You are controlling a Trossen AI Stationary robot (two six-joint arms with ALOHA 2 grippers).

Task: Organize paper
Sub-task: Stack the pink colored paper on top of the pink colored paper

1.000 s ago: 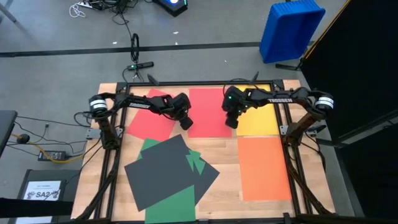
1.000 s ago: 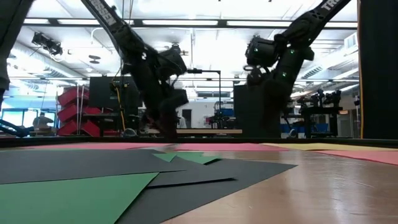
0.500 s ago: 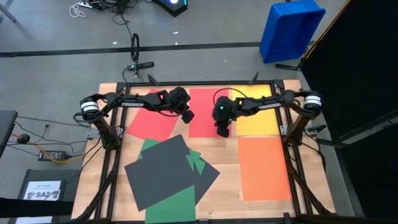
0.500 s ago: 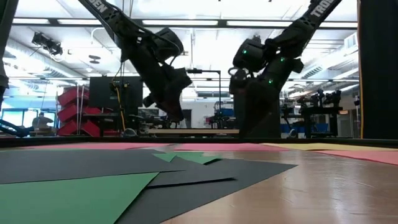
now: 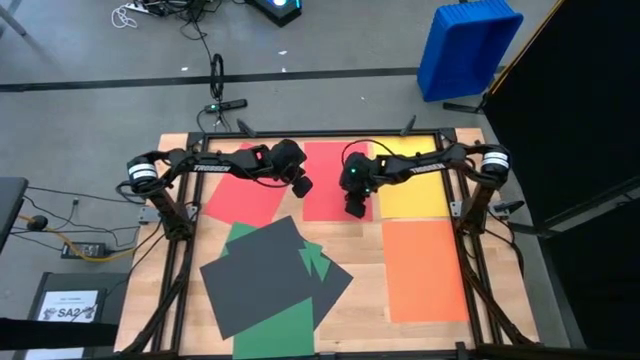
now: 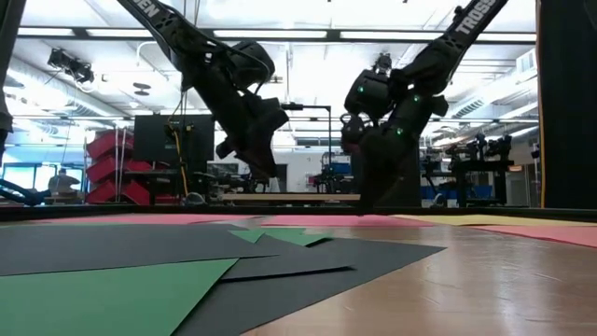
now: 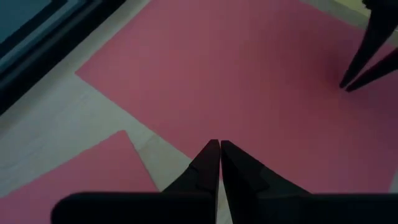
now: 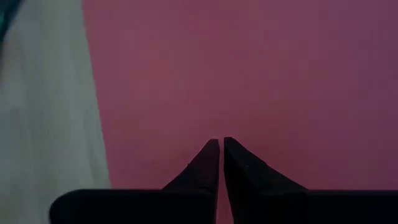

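Pale wood is shown as the desk (image 5: 365, 262) surface inside a dark frame, with grey floor around it. At the middle red sheet (image 5: 325, 180) the right claw (image 5: 353, 210) is pressed tip-down, its fingers closed together with nothing between them; in its own wrist view only red paper and a strip of bare wood are seen past the tips. The left claw (image 5: 301, 187) hangs just above the gap between that sheet and the left red sheet (image 5: 238, 195), likewise fully closed and empty.

Taken from the desk's centre in the high view, the red sheets lie at about eleven and twelve o'clock, the yellow sheet (image 5: 420, 195) at one o'clock, the orange sheet (image 5: 422, 268) at three to four o'clock, and the dark grey sheets (image 5: 255, 280) overlapped with green sheets (image 5: 285, 335) at seven to eight o'clock.

The step in hand is judged to be a slide of the middle red sheet by the pressed right tip. Firm, even downward pressure should be kept so the paper is dragged rather than skated over. The slide should be made slowly and straight, so that the sheet is not buckled. The left claw is best kept clear of the moving edge, or used as a stop for squaring the red sheets together.
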